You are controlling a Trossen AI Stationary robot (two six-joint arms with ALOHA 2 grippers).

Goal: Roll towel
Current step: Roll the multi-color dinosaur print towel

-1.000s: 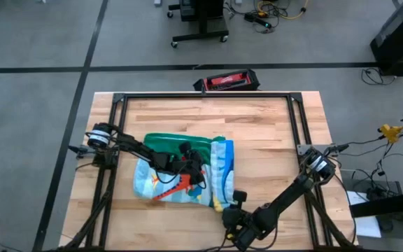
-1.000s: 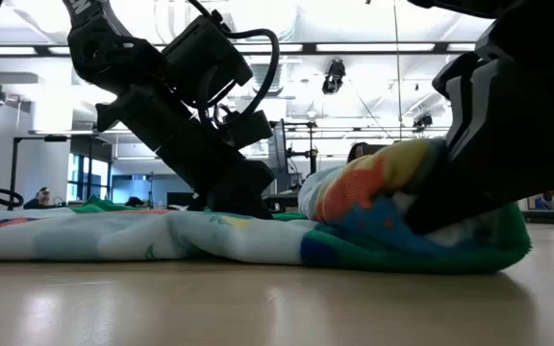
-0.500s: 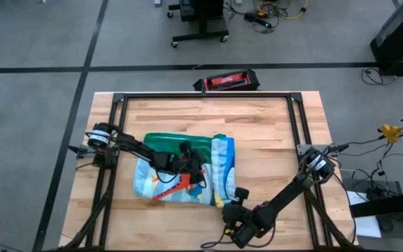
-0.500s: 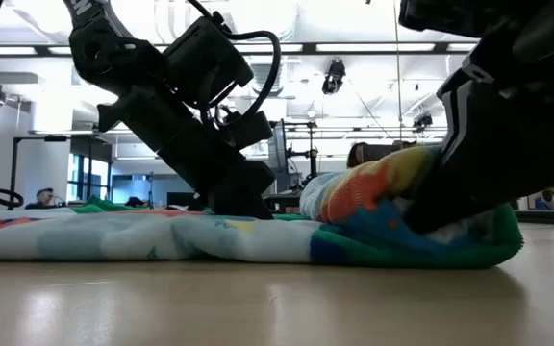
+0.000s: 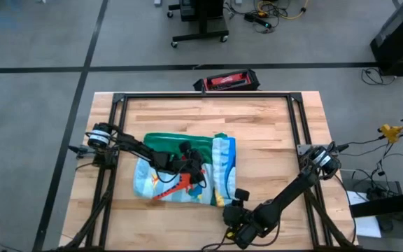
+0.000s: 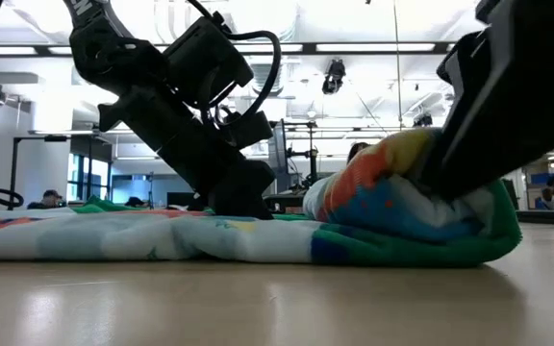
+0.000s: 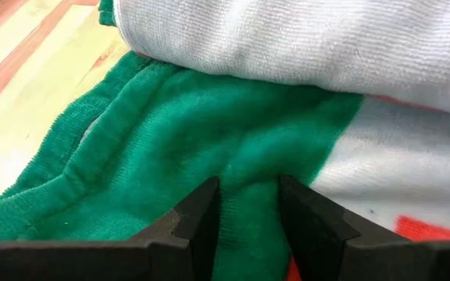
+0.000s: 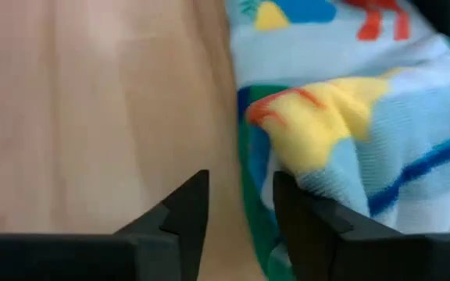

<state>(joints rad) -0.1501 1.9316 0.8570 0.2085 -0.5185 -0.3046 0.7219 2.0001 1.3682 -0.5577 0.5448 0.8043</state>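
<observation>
Nearest the front edge of the tabletop [image 5: 271, 140], the right gripper [image 8: 241, 204] hangs low over bare wood just beside the towel's [image 5: 180, 171] near corner, its fingers [image 8: 184, 209] parted by a narrow gap with nothing between them. In the right wrist view the gap frames only wood and the thin green border; the rolled edge of the towel, showing a yellow and red print on pale blue, lies just off the outer side of one finger and slightly ahead of the tips, close but not gripped. Whether that finger brushes the cloth cannot be told. The low view shows this same roll as a plump fold at the towel's end, with the dark bulk of the right arm leaning over it. Farther in, the left gripper [image 7: 248, 204] sits down on the middle of the towel, fingers partly open and pinching a raised ridge of the green border between them; the cloth fills the gap and touches both inner faces. Just beyond those fingertips lies a thick pale roll of the towel, with flat green cloth spreading to one side. From above, the towel lies left of the tabletop's centre, rolled edge toward the right arm.
</observation>
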